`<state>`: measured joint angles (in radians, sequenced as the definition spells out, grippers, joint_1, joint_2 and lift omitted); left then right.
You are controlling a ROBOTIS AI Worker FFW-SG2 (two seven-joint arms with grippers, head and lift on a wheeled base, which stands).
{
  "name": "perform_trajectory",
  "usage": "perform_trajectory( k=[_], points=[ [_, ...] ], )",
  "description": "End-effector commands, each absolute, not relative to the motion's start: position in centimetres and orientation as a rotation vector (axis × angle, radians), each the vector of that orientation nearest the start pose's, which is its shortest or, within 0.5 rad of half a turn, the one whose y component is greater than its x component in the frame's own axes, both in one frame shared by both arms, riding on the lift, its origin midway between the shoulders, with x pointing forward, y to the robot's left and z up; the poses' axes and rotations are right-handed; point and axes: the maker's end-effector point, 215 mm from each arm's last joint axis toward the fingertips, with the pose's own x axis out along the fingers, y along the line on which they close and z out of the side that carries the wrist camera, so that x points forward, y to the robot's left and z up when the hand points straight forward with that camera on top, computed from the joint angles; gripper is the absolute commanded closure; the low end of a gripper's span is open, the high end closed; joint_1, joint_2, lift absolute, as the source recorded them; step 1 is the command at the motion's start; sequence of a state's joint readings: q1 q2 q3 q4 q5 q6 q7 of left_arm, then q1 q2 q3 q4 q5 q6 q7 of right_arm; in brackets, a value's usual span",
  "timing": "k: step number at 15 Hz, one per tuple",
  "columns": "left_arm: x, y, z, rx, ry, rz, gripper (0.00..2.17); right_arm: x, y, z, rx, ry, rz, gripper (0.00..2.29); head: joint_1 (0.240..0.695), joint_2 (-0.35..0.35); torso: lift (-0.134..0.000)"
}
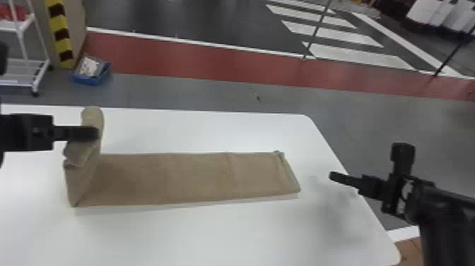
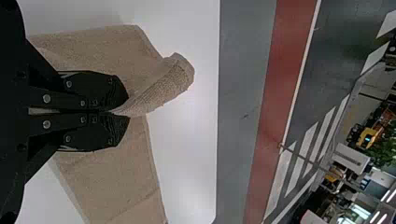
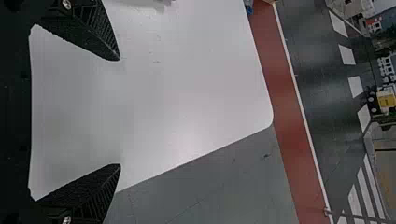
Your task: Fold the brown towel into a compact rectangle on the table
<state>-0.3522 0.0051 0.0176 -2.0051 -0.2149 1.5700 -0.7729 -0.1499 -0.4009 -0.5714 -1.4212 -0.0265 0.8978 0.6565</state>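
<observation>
Left gripper (image 2: pixel 127 112) has its fingers pressed together with a fold of the towel (image 1: pixel 183 180) pinched at the tips, and that pinch holds the left end up off the worktop (image 1: pixel 212 233). Rest of the towel lies flat as a long strip, running from the left part of the worktop towards its right edge and stopping short of it. Flat length looks to be the base: the raised end can swing over onto it while its weight gives some drag against sliding. Strip is narrow enough, so I read this as the fold across its length, just starting. Far part of the lifted end bulges past the fingers and curls, since only one spot is gripped; likely to land crooked unless it's laid down square. Right gripper (image 3: pixel 119 112) is spread wide with nothing between the fingers, tips over the worktop by the right edge, off the towel's right end. Sensible spot: clear of the fold, near enough to pin or bring in that end. Next move should carry the held end rightward, low, without tugging the base along. Compact rectangle is a way off.
</observation>
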Motion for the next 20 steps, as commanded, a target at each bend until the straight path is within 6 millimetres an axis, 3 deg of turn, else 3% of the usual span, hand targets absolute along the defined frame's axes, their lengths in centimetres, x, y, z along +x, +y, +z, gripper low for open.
perform_trajectory(
  k=[1, 3, 7, 9, 11, 14, 17, 20],
  points=[
    [54.1, 10.9, -31.4, -0.150, 0.791, -0.547, 2.14, 49.0, -56.4, -43.5, 0.250, 0.680, -0.069, 0.06, 0.695, -0.350, -0.124],
    [53.6, 9.0, -32.0, -0.103, 0.809, -0.567, 2.14, 48.8, -56.8, -43.2, 0.257, 0.678, -0.077, 0.06, 0.695, -0.350, -0.124],
    [52.5, 5.2, -35.8, -0.018, 0.880, -0.595, 2.14, 48.7, -56.9, -43.3, 0.257, 0.679, -0.078, 0.06, 0.695, -0.350, -0.124],
    [53.4, 3.7, -35.8, 0.035, 0.840, -0.597, 2.14, 48.9, -56.7, -43.2, 0.253, 0.682, -0.075, 0.06, 0.695, -0.350, -0.124],
    [54.3, 3.7, -35.4, 0.067, 0.810, -0.573, 2.14, 50.1, -55.8, -42.6, 0.244, 0.672, -0.056, 0.06, 0.695, -0.350, -0.124],
    [55.2, 1.7, -35.2, 0.126, 0.770, -0.578, 2.14, 50.2, -56.3, -42.1, 0.242, 0.665, -0.062, 0.06, 0.695, -0.350, -0.124],
    [53.9, -1.5, -35.2, 0.144, 0.757, -0.638, 2.14, 50.1, -56.6, -42.0, 0.243, 0.663, -0.067, 0.06, 0.695, -0.350, -0.124],
    [53.1, -3.4, -35.6, 0.192, 0.740, -0.660, 2.14, 50.2, -56.3, -42.1, 0.243, 0.665, -0.061, 0.06, 0.695, -0.350, -0.124]
  ],
)
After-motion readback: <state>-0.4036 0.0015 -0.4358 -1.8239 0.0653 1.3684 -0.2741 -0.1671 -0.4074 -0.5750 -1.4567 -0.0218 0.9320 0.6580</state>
